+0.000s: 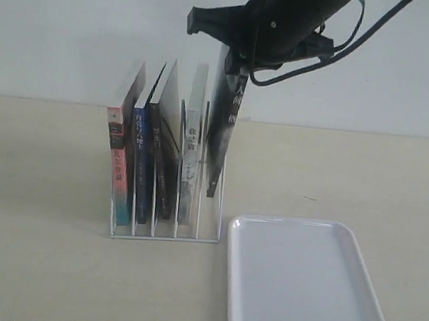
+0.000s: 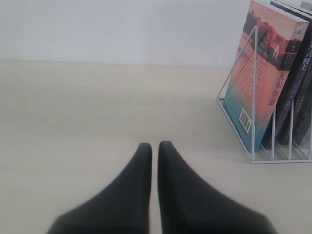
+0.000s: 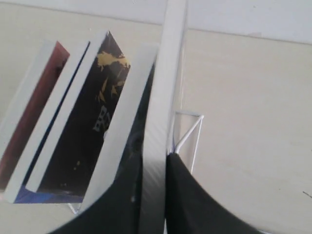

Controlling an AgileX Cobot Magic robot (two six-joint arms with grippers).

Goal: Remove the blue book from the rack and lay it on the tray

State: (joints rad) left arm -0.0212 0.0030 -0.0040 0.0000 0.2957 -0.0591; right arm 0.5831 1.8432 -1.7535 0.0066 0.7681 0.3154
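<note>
My right gripper (image 1: 235, 61) reaches in from the top of the exterior view and is shut on the top edge of the black book (image 1: 224, 131). The book's dark spine carries white characters. It hangs tilted in the rightmost slot of the white wire rack (image 1: 216, 220), with its lower end raised off the rack's base. In the right wrist view the fingers (image 3: 181, 195) clamp the book's page edge (image 3: 163, 87) beside the rack's end wire (image 3: 192, 130). The white tray (image 1: 300, 292) lies empty at the front right. My left gripper (image 2: 154, 145) is shut on nothing, over bare table left of the rack (image 2: 253, 97).
Four other books stand in the rack: a pink-and-teal one (image 1: 118, 166) at the far left, two dark-spined ones (image 1: 139, 160) and a pale-spined one (image 1: 189, 158). A plain wall stands behind the table. The rack's right end is close to the tray's back left corner.
</note>
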